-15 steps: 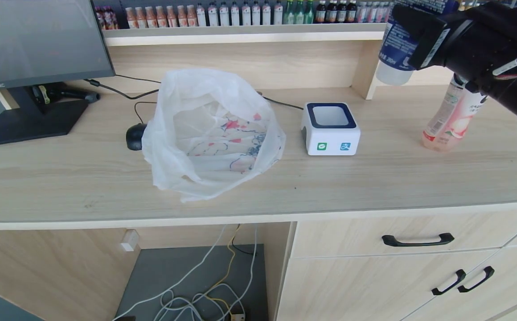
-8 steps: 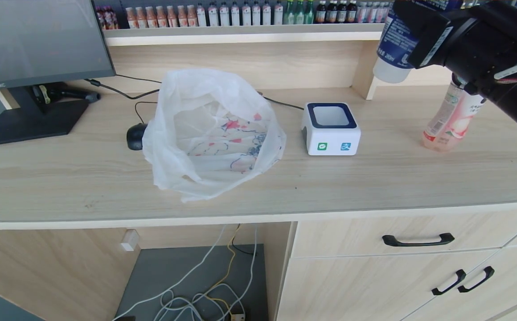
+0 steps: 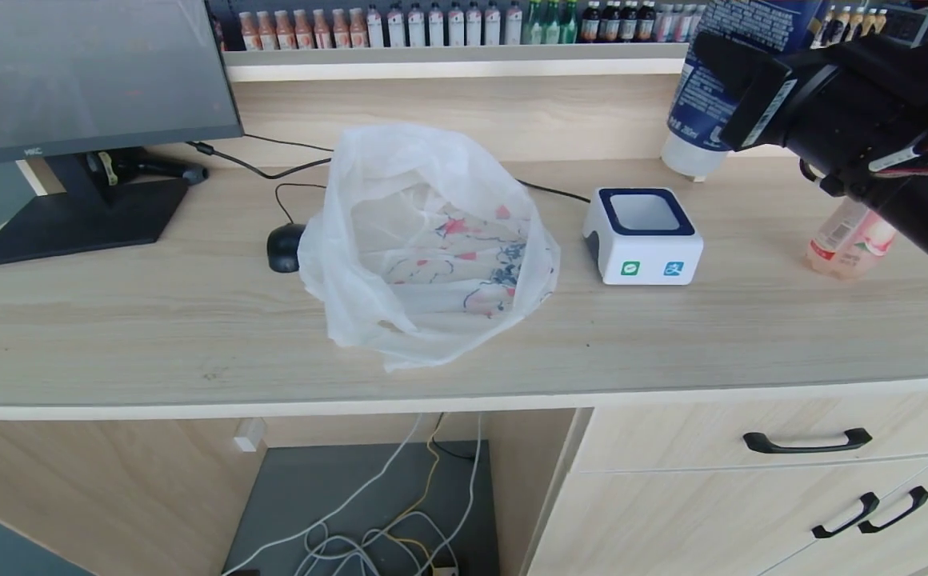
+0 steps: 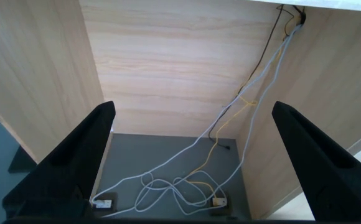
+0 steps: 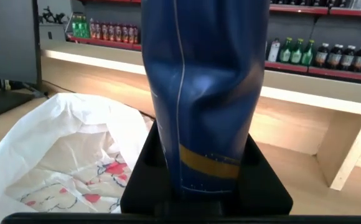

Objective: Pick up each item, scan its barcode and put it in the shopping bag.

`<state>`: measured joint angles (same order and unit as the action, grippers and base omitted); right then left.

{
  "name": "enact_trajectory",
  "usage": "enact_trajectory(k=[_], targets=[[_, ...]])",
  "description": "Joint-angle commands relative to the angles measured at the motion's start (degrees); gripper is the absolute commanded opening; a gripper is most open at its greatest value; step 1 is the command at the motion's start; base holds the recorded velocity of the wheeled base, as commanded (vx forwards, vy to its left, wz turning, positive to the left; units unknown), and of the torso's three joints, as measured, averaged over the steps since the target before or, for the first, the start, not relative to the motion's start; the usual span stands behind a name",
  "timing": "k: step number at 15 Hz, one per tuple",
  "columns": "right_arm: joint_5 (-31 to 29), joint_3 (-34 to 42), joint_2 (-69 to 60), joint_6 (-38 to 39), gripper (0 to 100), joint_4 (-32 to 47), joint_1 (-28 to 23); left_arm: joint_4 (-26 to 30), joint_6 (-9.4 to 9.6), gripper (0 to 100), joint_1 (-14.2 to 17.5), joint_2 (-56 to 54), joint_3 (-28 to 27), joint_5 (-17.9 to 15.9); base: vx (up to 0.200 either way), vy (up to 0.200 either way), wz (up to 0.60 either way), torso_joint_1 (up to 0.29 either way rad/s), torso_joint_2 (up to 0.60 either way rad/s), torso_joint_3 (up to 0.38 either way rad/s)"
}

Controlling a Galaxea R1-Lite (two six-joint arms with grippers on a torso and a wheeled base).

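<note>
Blue bottle (image 3: 702, 84) pinched in right pincer (image 3: 728, 70), pink bottle (image 3: 848, 242) half behind arm (image 3: 872, 120), left pincer (image 4: 193, 111) spread.

A pale wood desk (image 3: 112, 336) spans the frame. At upper left stands a dark monitor (image 3: 88, 72), with a black mouse (image 3: 282, 246) near its stand. Along the top edge a shelf (image 3: 448, 60) carries a row of bottles (image 3: 400, 24). Drawers (image 3: 672, 448) with black handles fill the lower right. At bottom centre, loose cables (image 3: 368, 528) lie on grey floor (image 3: 304, 496).

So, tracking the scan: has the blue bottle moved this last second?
Yes: the blue bottle in the right gripper came leftward, closer to the scanner.
</note>
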<state>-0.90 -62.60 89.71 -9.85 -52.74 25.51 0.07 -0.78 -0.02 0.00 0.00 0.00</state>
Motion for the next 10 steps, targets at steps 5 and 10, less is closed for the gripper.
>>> enact_trajectory(k=[5, 10], targets=[[-0.06, 2.57, 0.03, 0.01, 0, -1.76, -0.03, 0.01, 0.08, 100, 0.02, 0.09, 0.00, 0.00, 0.000, 0.200, 0.00, 0.000, 0.00, 0.003], [-0.06, 3.62, -0.06, 0.01, 0, -2.46, -0.03, -0.07, 0.16, 100, 0.02, 0.00, 0.00, 0.00, 0.000, 0.080, 0.00, -0.001, 0.00, 0.002]])
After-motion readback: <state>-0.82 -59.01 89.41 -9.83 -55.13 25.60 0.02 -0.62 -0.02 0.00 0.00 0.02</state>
